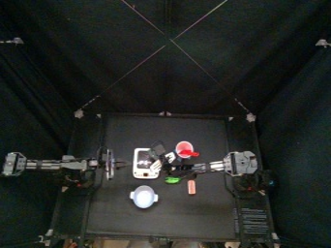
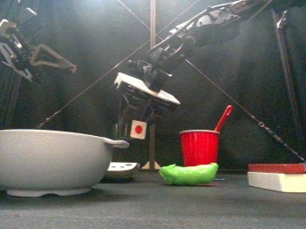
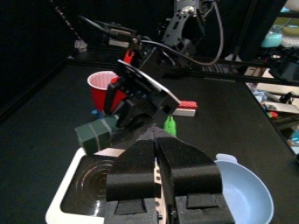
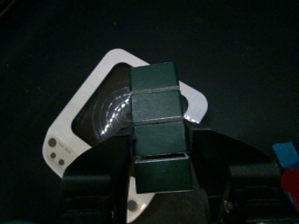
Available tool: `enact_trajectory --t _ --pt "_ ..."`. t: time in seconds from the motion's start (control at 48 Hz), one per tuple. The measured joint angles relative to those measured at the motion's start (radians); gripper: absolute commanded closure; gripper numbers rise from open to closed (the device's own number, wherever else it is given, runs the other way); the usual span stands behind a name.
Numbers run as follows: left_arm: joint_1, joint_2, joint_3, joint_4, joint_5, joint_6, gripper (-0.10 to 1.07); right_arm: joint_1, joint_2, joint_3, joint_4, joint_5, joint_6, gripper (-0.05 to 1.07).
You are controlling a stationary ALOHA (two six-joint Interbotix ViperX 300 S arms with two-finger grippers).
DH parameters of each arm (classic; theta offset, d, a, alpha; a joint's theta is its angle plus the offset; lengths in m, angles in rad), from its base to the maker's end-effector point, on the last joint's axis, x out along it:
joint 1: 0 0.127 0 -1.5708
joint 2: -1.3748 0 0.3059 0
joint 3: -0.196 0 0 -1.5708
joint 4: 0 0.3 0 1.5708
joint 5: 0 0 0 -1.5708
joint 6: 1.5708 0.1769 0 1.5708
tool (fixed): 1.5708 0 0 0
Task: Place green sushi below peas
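My right gripper (image 4: 159, 144) reaches across the middle and is shut on the green sushi (image 4: 156, 105), a dark green block with a whitish end face (image 2: 138, 130). It hangs in the air over a white toy stove. The peas (image 2: 189, 173), a bright green piece, lie on the table (image 1: 214, 208) in front of the red cup (image 2: 201, 146). From above, the peas (image 1: 172, 177) lie just toward the front of the right gripper (image 1: 162, 160). My left gripper (image 3: 158, 166) rests shut at the left, beside the stove (image 1: 142, 163).
A pale grey bowl (image 2: 54, 161) stands at the front left, near the table's front edge (image 1: 143, 198). A small orange-red block (image 1: 191, 186) lies right of the peas. The red cup holds a red stick.
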Motion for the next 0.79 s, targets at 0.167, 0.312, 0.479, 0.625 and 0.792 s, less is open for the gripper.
enact_trajectory --t 0.167,0.312,0.479,0.625,0.792 --pt "0.002 0.0 0.0 0.0 -0.002 0.0 0.65 0.028 -0.078 0.091 -0.006 -0.06 0.0 0.51" --pt "0.003 0.0 0.0 0.0 -0.002 0.0 0.65 0.06 -0.144 0.178 -0.037 -0.152 0.002 0.51" --pt "0.003 -0.002 0.0 0.002 0.0 0.0 0.65 0.097 -0.19 0.272 -0.092 -0.261 0.002 0.51" --pt "0.003 0.0 0.002 0.0 -0.002 0.0 0.65 0.13 -0.209 0.344 -0.16 -0.341 0.002 0.51" --pt "0.003 0.0 0.005 0.0 -0.002 0.0 0.65 0.198 -0.224 0.405 -0.218 -0.377 0.002 0.51"
